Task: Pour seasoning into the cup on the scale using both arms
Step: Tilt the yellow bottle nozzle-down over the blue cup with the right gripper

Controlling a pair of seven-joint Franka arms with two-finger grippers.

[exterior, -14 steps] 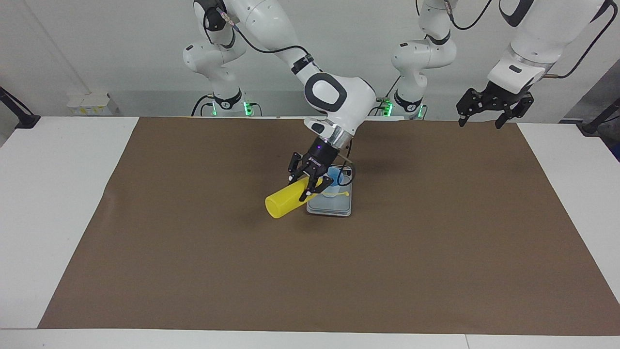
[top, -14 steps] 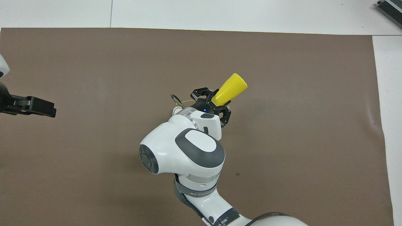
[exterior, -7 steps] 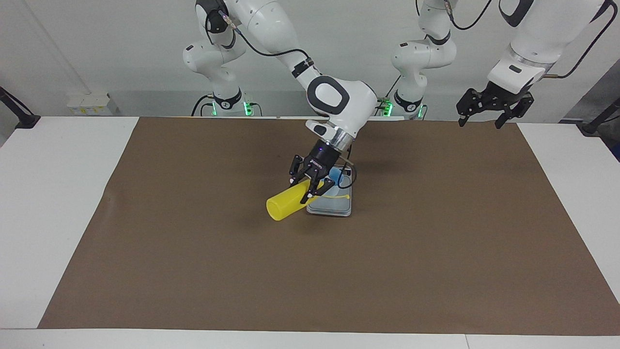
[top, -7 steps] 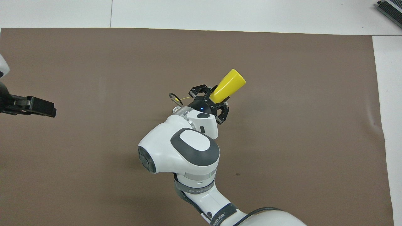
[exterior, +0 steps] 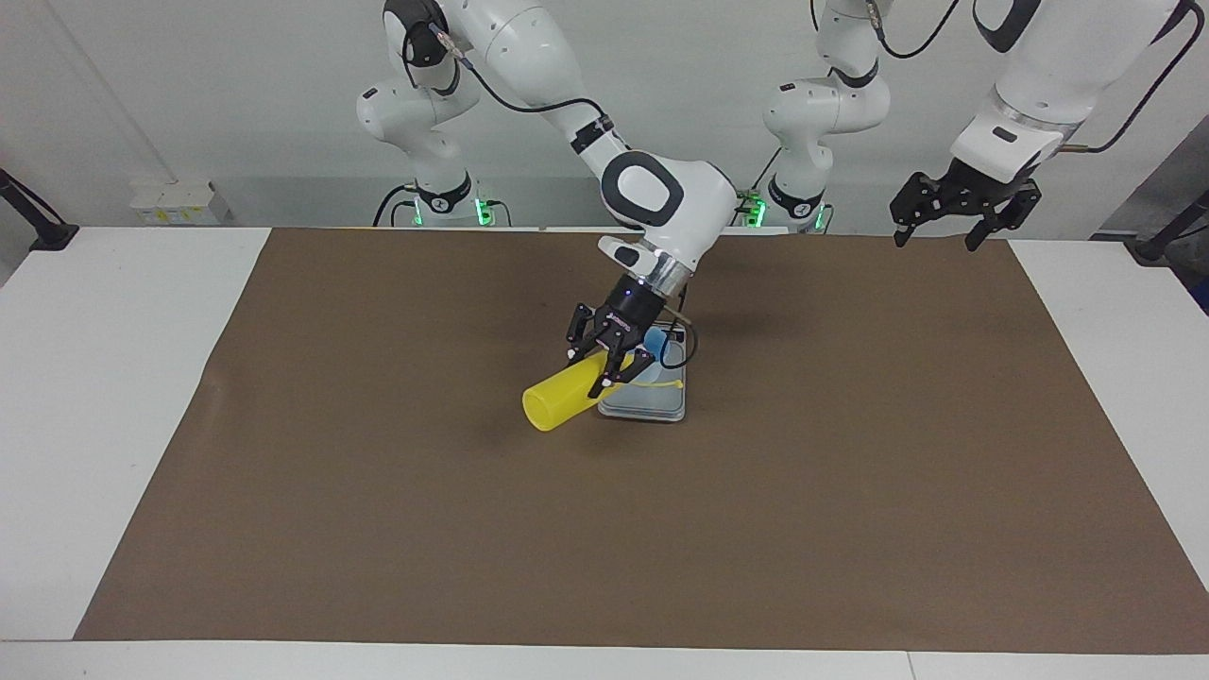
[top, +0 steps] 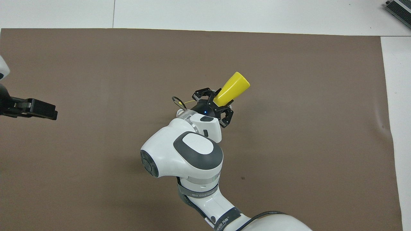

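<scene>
Over the scale [exterior: 644, 400], my right gripper [exterior: 610, 362] clamps the tilted bottle [exterior: 559, 399], nozzle toward the cup [exterior: 655, 344] at three o'clock; poor aim could spill seasoning onto the plate, while my left gripper [exterior: 963, 210] waits open.

Facing camera high across table [exterior: 142, 378]; overhead looks steeply down; both share it.

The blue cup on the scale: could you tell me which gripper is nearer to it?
Right. The right gripper grips the tilted seasoning bottle just beside the cup on the scale; the left gripper waits high over the left arm's end of the table.
</scene>
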